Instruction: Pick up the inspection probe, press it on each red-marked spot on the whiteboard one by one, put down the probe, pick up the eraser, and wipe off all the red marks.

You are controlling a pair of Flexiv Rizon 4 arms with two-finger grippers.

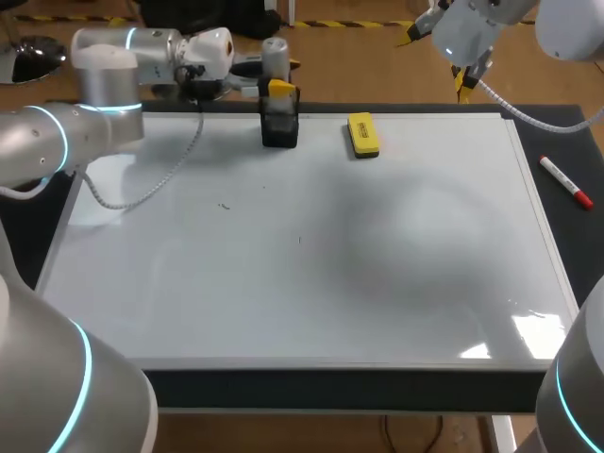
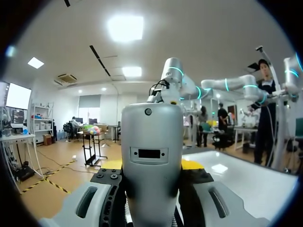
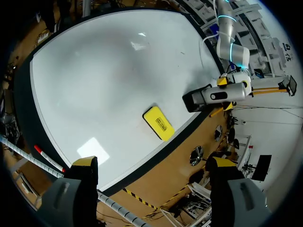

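item 1, inspection probe [image 1: 279,121]: it stands at the whiteboard's [image 1: 311,283] far edge, left of the edge's middle. it has a black block base and a silver upper housing. whether the base rests on the board cannot be told.

item 2, left gripper [image 3: 224,93]: clenched on the probe. its yellow tips sit on two opposite sides of the silver housing, and the left wrist view shows that housing filling the gap between the fingers.

item 3, right gripper [image 3: 154,163]: released, fingers wide apart with nothing between them. it hangs beyond the board's far right corner.

item 4, eraser [image 1: 362,134]: a yellow block lying flat near the far edge, just right of the probe and apart from it.

item 5, marker [image 1: 566,181]: it lies on the dark bench beside the board's right edge.

item 6, red marks: none can be made out, only two tiny dark specks left of the board's centre.

handling, judged: the probe looks rigid, moderately heavy and tall for its base. the smooth housing could slip or twist under pressing load, so a grip low on the housing is preferred. the eraser looks light, with a hard back and probably a soft wiping face, and is best taken across its narrow width.

containers: none visible. each item sits directly on the board or bench.
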